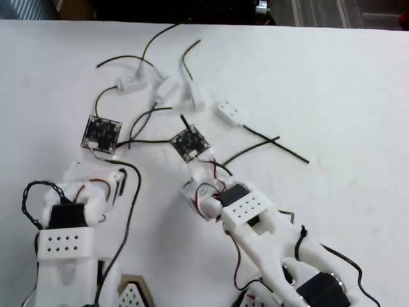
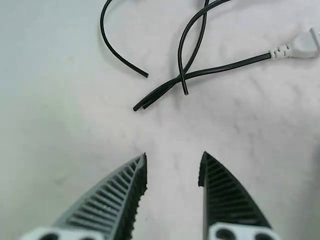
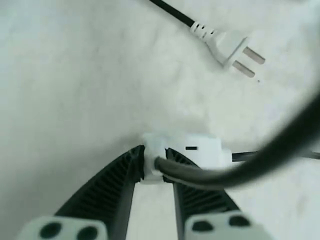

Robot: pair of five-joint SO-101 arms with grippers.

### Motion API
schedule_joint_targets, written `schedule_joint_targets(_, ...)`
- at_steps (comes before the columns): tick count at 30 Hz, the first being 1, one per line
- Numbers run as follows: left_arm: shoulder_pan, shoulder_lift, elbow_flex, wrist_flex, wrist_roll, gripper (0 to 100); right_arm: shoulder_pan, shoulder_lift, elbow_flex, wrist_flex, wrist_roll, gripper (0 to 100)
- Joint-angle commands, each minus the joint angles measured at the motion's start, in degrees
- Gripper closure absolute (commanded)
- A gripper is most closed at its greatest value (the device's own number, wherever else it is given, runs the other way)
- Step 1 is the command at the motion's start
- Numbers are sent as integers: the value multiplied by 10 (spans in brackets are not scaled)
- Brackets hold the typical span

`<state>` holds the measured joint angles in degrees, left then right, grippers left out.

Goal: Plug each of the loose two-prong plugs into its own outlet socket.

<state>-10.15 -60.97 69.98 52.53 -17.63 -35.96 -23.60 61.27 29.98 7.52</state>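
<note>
From my seat, the white table [image 1: 345, 96] takes up most of the high view, with both arms coming in from the near edge. The right arm [image 1: 268, 236] stretches to the middle of the table and the left arm [image 1: 64, 236] sits at the near left.

Two black square boards are the wrist camera boards mounted on them, one [image 1: 102, 132] on the left arm and the other [image 1: 190, 143] on the right arm.

The right gripper [image 3: 155, 159] is pinching a white plug at one end of a white socket block (I can see a dark slot on its face). A thick black cord [image 3: 240, 170] runs out of the held plug across the fingers. A two-prong plug [image 3: 227, 49] lies loose on the table near it, apart from the block, with both prongs bare.

The left gripper [image 2: 174, 165] has its fingers spread with nothing between them, over bare table. A white plug [image 2: 300, 47] lies well ahead of it.

Farther back there is a group of white connector pieces [image 1: 166, 88] close together, and a separate white piece [image 1: 229, 113] to their right. Thin black cables [image 2: 220, 67] cross and trail among them, their cut ends free.
</note>
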Motion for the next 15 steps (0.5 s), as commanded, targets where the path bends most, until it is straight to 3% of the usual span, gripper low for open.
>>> schedule_joint_targets(1, -5, -13, -2, -8, 3, 822, 6, 0, -1, 17, 6, 981)
schedule_joint_targets(15, -4, -13, -2, -8, 4, 821, 4, -7, -7, 17, 6, 980)
